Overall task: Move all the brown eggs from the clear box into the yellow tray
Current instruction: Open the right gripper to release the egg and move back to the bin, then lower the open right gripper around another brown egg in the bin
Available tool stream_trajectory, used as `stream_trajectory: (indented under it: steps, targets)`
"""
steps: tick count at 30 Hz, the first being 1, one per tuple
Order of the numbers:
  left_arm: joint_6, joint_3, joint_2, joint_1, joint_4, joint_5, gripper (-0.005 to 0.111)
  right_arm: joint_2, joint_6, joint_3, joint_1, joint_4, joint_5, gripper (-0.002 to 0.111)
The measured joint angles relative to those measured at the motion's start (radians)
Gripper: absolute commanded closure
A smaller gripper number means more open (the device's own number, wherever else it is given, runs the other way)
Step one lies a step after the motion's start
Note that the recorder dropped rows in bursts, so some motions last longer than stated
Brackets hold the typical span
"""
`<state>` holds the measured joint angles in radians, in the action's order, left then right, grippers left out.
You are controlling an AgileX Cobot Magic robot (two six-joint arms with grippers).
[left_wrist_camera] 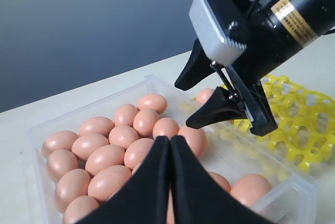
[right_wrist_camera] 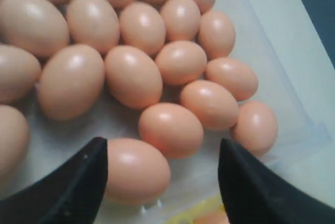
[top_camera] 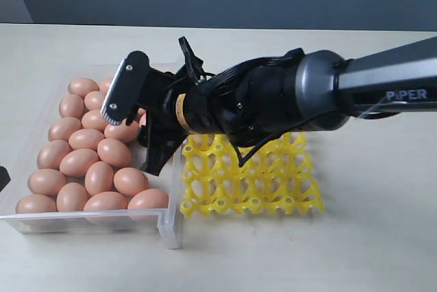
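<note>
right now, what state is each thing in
clear box, open-topped, packed with eggs
brown eggs, most lying loose in the box, none gripped
yellow tray, an egg in one cup at the edge, the other cups that show are empty, part hidden behind the arm
right hand, open above the eggs, holding nothing
left hand, shut, holding nothing

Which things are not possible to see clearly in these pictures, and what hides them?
- Exterior view: the right arm covers the far cups of the yellow tray; whether they hold more eggs is unknown.
- Exterior view: brown eggs under the open right gripper are hidden, so no full count.
- Left wrist view: the shut left gripper covers some eggs in the clear box.
</note>
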<state>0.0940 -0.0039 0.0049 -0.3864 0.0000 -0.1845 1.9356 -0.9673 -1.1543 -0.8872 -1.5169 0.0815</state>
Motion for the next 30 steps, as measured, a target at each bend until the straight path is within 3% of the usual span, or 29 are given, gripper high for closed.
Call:
stream_trajectory:
  steps: [4,10,16,20,24,30]
  targets:
    - [0.0,0.0,0.0,0.0,0.0,0.0,0.106,0.063,0.124,-0.007,0.0,0.02,0.079,0.052]
    - [0.0,0.0,0.0,0.0,0.0,0.0,0.106,0.071,0.151,-0.013,-0.019,0.154,0.112,0.054]
    - [0.0,0.0,0.0,0.0,0.0,0.0,0.106,0.008,0.328,-0.011,-0.105,0.43,0.236,0.084]
    - [0.0,0.0,0.0,0.0,0.0,0.0,0.106,-0.069,0.407,-0.019,-0.17,0.612,0.252,0.09]
    - [0.0,0.0,0.0,0.0,0.0,0.0,0.106,-0.094,0.509,-0.094,-0.182,0.927,0.305,0.09]
    - [0.0,0.0,0.0,0.0,0.0,0.0,0.106,-0.078,1.064,-0.256,-0.153,1.57,0.596,0.09]
